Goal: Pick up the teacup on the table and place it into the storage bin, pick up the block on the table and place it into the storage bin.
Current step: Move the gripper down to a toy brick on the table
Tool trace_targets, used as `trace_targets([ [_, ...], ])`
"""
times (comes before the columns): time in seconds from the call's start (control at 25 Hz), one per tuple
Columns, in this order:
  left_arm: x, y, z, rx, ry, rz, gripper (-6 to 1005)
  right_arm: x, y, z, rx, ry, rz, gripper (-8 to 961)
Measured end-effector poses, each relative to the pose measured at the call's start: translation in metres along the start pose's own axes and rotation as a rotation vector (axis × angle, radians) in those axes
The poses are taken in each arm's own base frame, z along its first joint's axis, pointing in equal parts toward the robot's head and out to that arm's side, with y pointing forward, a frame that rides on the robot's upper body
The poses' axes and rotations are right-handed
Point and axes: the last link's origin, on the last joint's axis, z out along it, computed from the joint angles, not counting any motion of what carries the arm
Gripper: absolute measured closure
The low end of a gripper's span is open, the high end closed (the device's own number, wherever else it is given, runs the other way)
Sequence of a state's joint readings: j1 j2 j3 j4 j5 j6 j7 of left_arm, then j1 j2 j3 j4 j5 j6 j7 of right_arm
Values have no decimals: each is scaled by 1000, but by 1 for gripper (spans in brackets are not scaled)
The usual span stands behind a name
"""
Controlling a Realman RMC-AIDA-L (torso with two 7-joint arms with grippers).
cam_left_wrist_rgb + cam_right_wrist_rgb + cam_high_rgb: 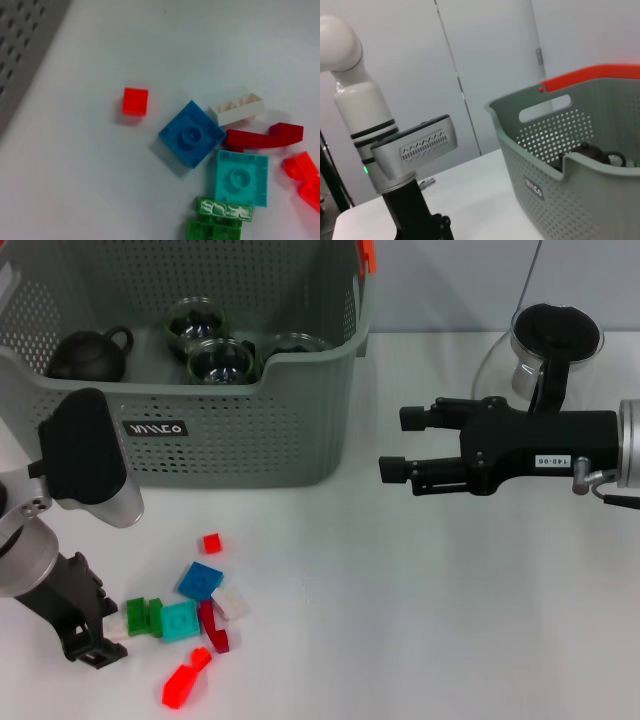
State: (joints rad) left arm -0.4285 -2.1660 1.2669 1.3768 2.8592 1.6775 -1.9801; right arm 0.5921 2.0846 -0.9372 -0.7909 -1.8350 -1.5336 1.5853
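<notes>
Two grippers: left gripper beside the blocks, jaw state unclear; right gripper open, empty, right of the bin.
Teacups: inside the bin.

White logo, unreadable, on storage bin, label "148-96" on right end effector

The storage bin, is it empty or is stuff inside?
Not empty. The storage bin holds a dark teapot and glass teacups.
</notes>
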Motion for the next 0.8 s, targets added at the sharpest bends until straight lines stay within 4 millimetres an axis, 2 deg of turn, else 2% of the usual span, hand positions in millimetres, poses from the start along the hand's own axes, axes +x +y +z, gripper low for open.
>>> trace_targets([
  [0.4, -1, -1, 1, 6, 2, -2, 490, 6, 9, 12, -86, 118, -56, 69],
  [0.8, -1, -2, 2, 15, 6, 0, 479, 13, 4, 34, -89, 233, -25, 71],
])
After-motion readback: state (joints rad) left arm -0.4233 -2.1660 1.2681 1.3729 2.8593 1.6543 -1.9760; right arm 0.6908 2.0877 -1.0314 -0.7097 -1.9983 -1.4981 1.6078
